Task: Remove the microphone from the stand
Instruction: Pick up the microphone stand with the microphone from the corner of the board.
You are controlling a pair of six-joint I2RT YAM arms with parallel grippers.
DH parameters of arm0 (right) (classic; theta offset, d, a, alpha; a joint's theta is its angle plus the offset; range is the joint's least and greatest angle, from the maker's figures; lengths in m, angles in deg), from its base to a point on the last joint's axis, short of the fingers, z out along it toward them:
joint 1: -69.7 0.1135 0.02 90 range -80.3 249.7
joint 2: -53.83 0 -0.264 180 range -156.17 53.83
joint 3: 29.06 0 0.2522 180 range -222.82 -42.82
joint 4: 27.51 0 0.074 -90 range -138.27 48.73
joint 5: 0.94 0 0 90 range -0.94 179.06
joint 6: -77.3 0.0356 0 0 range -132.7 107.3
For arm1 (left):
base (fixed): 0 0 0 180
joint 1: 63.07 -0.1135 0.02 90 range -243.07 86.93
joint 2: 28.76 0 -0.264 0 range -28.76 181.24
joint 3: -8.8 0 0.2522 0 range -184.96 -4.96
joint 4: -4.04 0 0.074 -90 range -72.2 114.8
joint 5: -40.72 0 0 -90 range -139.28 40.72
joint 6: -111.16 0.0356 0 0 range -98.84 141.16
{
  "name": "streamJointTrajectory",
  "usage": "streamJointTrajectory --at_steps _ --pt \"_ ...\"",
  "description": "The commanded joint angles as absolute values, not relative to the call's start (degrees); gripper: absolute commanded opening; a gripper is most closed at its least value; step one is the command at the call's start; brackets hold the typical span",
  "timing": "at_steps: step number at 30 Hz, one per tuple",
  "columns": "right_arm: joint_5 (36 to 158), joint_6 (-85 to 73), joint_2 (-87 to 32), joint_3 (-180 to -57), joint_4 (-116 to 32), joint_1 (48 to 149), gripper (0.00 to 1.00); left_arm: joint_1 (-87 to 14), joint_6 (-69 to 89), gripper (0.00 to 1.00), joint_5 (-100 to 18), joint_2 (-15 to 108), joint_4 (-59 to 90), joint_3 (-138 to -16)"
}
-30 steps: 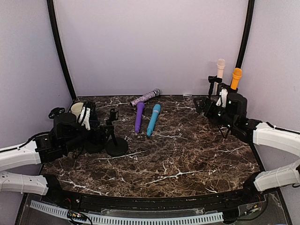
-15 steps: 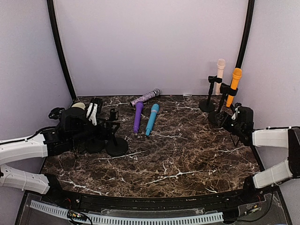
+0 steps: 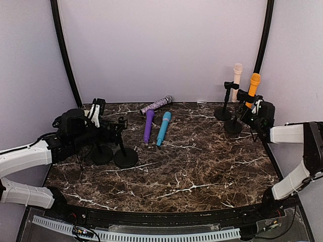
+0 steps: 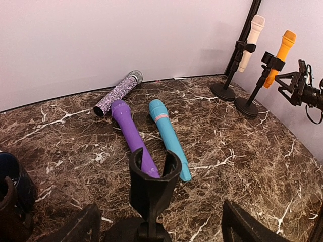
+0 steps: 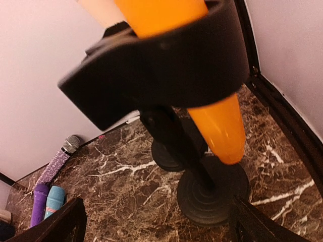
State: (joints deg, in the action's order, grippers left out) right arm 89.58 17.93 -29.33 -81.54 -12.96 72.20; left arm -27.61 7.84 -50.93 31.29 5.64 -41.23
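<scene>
Right gripper (image 3: 250, 111) gapes open beside the orange mic (image 3: 254, 80) — clipped in its stand (image 3: 233, 126); left gripper (image 4: 160, 223) spread wide too.

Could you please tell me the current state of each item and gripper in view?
orange microphone, clipped in its stand
cream microphone, clipped in its stand
purple microphone, lying flat
teal microphone, lying flat
glitter microphone, lying flat
black stand, clip empty
left gripper, open
right gripper, open

White arms (image 3: 22, 157), blk wrists (image 3: 73, 131).
</scene>
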Motion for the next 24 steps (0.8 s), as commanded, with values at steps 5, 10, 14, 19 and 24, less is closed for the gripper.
streamJointTrajectory --at_steps 5,10,14,19,24 --pt "109.0 11.5 -29.1 -87.5 -12.7 60.8 0.99 -29.4 9.8 0.84 -45.7 30.9 4.2 -42.5" --pt "115.4 8.9 -31.2 -92.1 -14.5 57.9 0.98 -29.9 8.8 0.85 -46.6 30.3 3.5 -41.9" --pt "115.9 5.8 -32.6 -95.9 -17.4 57.8 0.98 -30.1 7.8 0.85 -46.2 30.3 3.3 -41.6" --pt "117.8 0.8 -35.2 -101.4 -22.5 57.7 0.98 -30.1 6.9 0.84 -46.5 29.5 3.5 -41.1" --pt "122.3 -1.4 -37.0 -104.4 -25.8 57.6 0.97 -30.1 6.8 0.84 -47.0 28.9 4.5 -41.0"
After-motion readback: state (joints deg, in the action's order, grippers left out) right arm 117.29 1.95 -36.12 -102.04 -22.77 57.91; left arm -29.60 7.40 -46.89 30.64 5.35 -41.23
